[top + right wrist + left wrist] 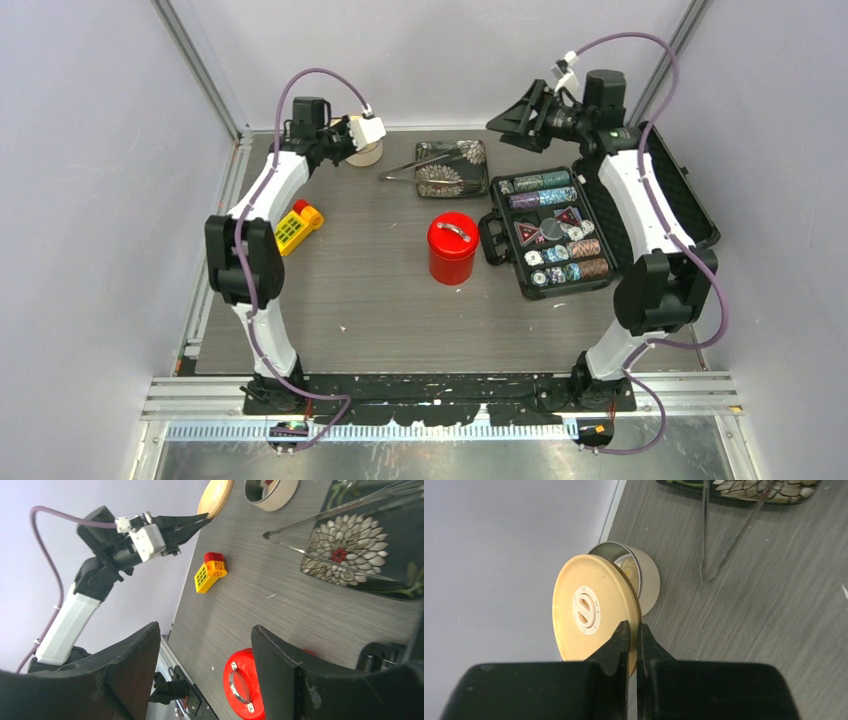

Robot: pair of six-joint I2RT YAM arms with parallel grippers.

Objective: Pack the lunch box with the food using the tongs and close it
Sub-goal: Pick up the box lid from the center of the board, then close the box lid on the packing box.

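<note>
While the left hand [634, 630] is clamped on the rim of the beige disc lid [589, 605], held on edge just beside the open cream tub [649, 577] at the far left, the right hand [202, 635] gapes empty. The lid looks light, stiff and slick; an edge pinch may let it swivel.

**Materials and finishes**

Tabletop [774, 605]: matt grey wood-grain. Lid [589, 605]: smooth, glossy beige plastic. Tub [650, 580]: cream outside, shiny metal inside. Tongs [424, 163]: thin bright metal. Canister [452, 250]: glossy red, metal handle. Left pincer [634, 630]: matt black plastic.
</note>
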